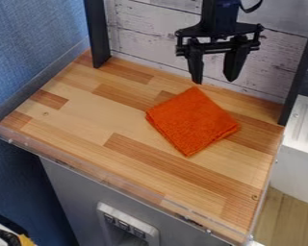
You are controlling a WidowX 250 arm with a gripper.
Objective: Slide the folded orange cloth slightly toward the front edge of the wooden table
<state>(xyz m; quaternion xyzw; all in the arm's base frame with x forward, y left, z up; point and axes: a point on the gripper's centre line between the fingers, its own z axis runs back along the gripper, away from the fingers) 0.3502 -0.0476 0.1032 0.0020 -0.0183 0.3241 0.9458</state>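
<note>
The black gripper hangs over the back of the wooden work surface, right of the middle, its two fingers apart with nothing between them. Just below it in the view lies an orange cloth, folded into a rough square and turned with one corner toward the back. The cloth rests flat on the wood, and the fingertips show near its back corner, apparently above it.
The wooden tabletop has a low clear rim along its front and left edges. Dark upright posts stand at the back left and right, with a whitish plank wall behind.
</note>
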